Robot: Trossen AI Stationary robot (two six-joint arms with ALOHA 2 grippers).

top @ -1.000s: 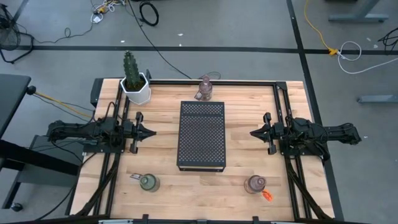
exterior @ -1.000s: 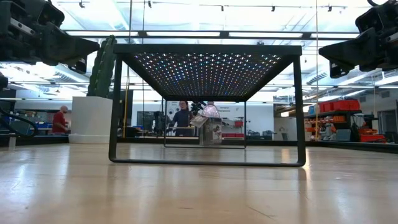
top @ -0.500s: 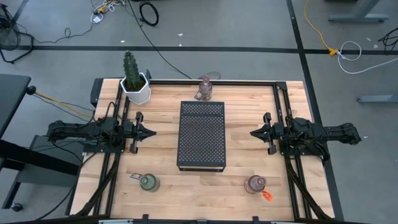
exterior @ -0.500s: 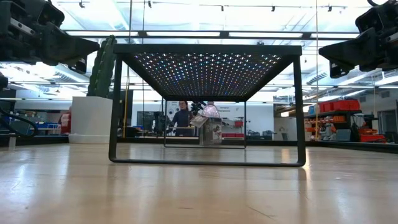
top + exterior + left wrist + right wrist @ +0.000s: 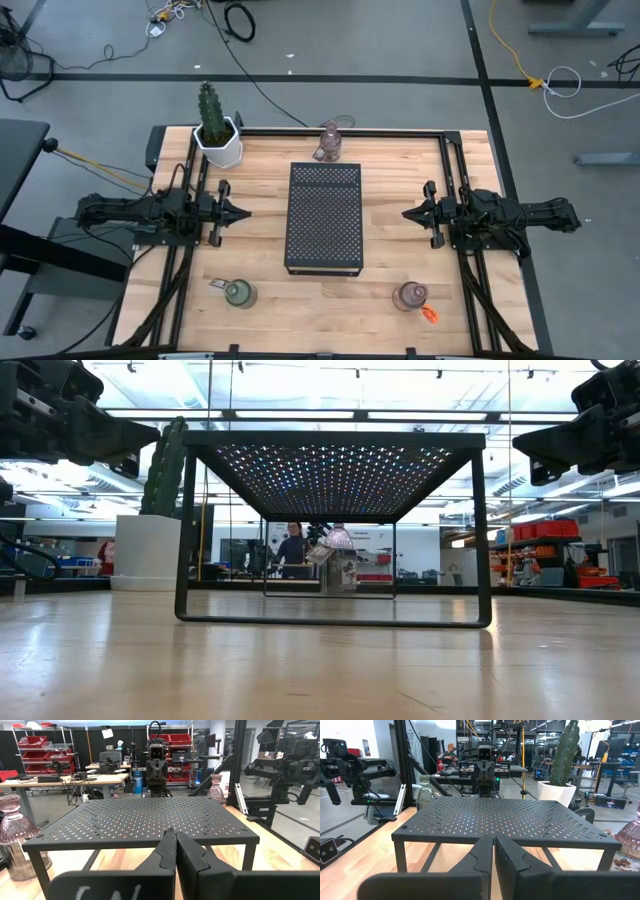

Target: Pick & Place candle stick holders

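Facing each other across the pale wooden table [image 5: 260, 300], both arms hang level above it, one on each side of the black perforated metal stand [image 5: 324, 217] at its centre. Left gripper [image 5: 238, 211]: fingers pressed together tip to tip, nothing between them, touching nothing; its wrist view shows the two dark fingers [image 5: 167, 851] meeting in a closed seam. Right gripper [image 5: 410, 213]: the same, fingers [image 5: 485, 852] together and empty. Candle stick holders counted: three. One pink-purple glass holder [image 5: 330, 141] stands at the far edge of the table, just behind the stand. One green glass holder [image 5: 239, 293] with a small tag sits near the front edge on the left arm's side. One pinkish-brown glass holder [image 5: 409, 296] sits near the front edge on the right arm's side, an orange tag [image 5: 430, 315] beside it; its tint is hard to judge from above. One white pot with a green cactus [image 5: 216, 133] occupies the far left corner. All three holders are well apart from both grippers.
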